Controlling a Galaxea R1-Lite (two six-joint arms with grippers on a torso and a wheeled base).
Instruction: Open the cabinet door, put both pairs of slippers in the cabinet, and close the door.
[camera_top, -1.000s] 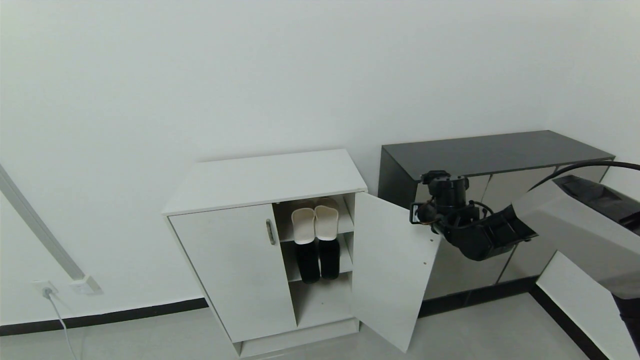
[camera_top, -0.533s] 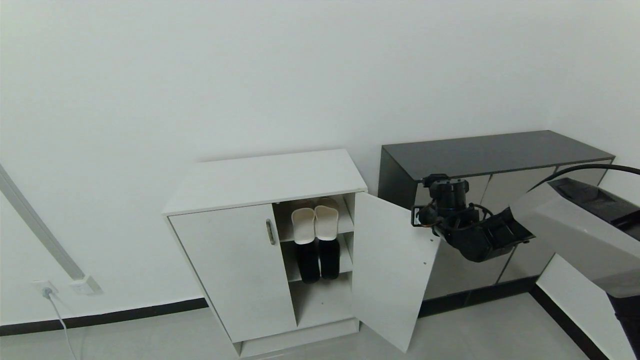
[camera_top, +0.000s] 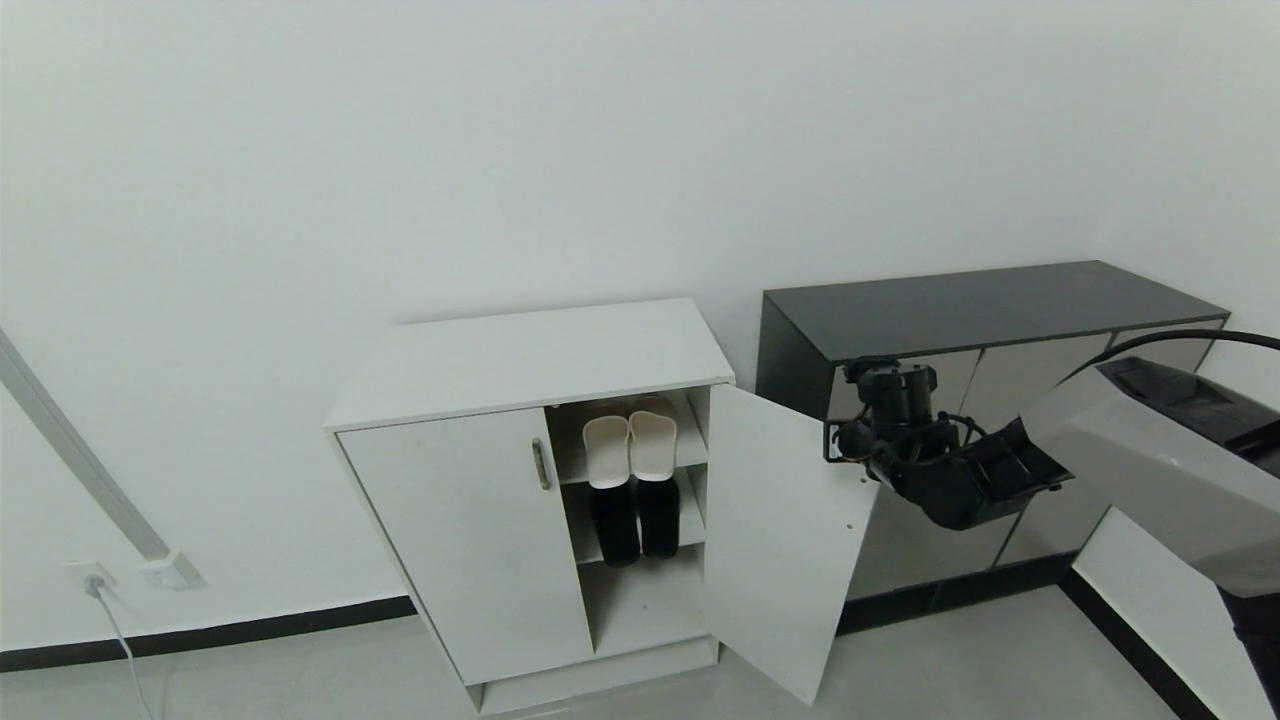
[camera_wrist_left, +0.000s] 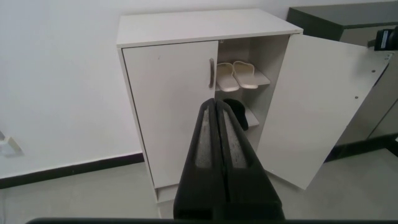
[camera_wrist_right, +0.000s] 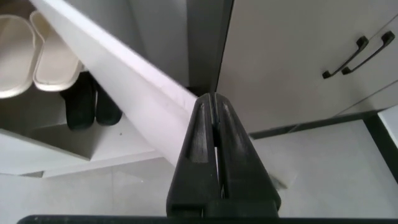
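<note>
Cabinet (camera_top: 530, 360) white, right door (camera_top: 780, 530) open (slippers (camera_top: 654, 446) shelved).

Home-like entryway: white shoe cabinet (camera_top: 530, 360), dark sideboard (camera_top: 980, 300), wall socket (camera_top: 90, 577)

Your left gripper (camera_wrist_left: 215, 103) hides part of the black slippers (camera_wrist_left: 240, 114), at six o'clock from the white slippers (camera_wrist_right: 43, 53), which the right wrist view's edge cuts off.

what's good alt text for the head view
A white cabinet stands with its right door open, white slippers on the upper shelf and black slippers on the shelf below. The robot's right gripper is at the door's outer edge.
</note>
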